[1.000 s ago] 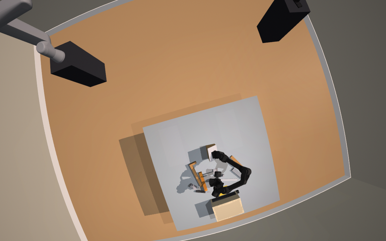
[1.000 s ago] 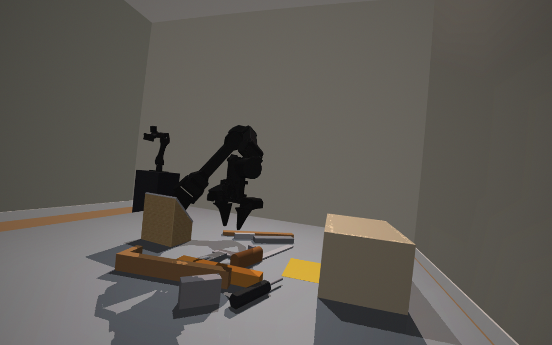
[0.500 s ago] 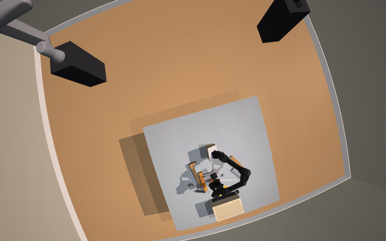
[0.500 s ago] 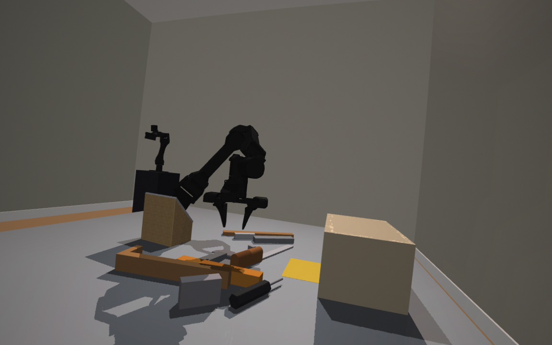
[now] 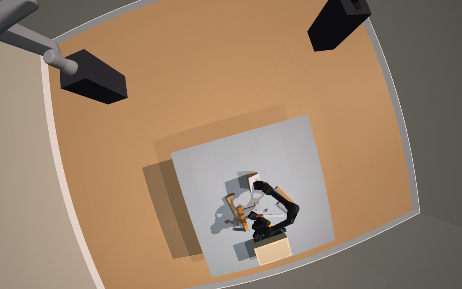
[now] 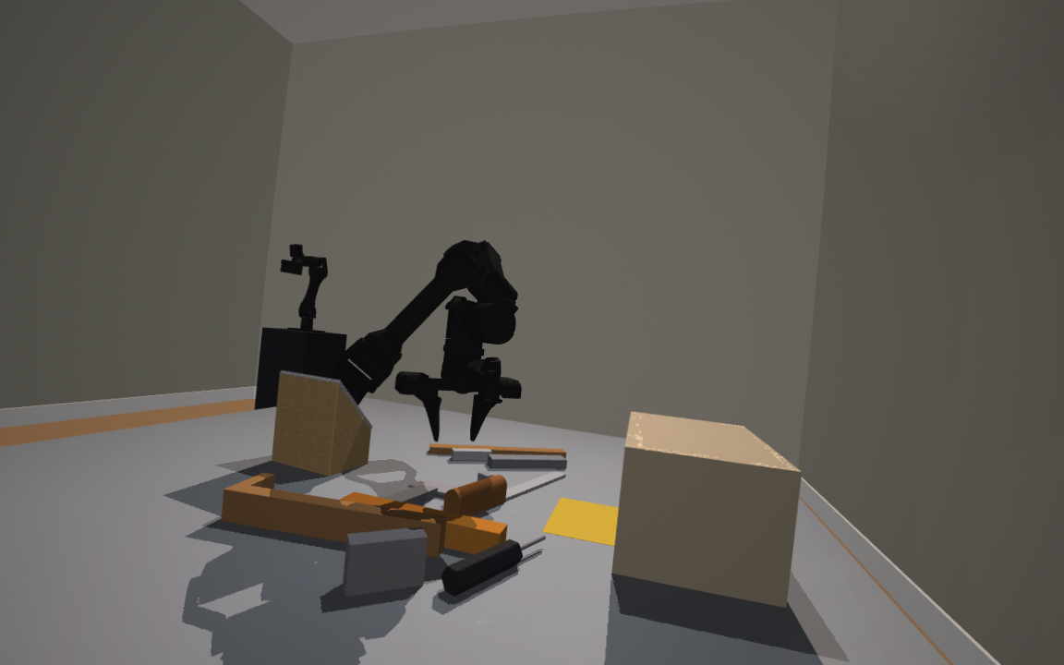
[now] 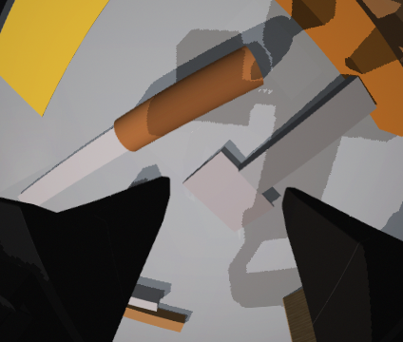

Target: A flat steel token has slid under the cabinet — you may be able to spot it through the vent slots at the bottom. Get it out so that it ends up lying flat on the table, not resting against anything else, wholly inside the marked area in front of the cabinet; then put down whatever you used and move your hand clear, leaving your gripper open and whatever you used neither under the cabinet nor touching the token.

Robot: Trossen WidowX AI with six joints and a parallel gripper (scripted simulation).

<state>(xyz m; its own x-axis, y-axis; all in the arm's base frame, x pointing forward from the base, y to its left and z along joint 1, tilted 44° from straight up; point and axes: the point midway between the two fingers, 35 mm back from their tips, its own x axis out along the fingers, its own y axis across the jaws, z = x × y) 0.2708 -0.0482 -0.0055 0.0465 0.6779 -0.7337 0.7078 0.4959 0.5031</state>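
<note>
We are holding the open, empty pincer above the surface, apparently near an orange-brown handle.

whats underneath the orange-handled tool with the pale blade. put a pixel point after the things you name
Grey table shows all around the orange-handled tool (image 6: 476,497) (image 7: 189,99), with its shadow alongside; whatever lies directly beneath the handle and blade is covered.

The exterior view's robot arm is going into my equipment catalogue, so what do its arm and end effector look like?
The arm is matte black with chunky, rounded joints, slimmer links and a thin pale line near its lower end. Its black end effector has two tapering, pointed fingers.
</note>
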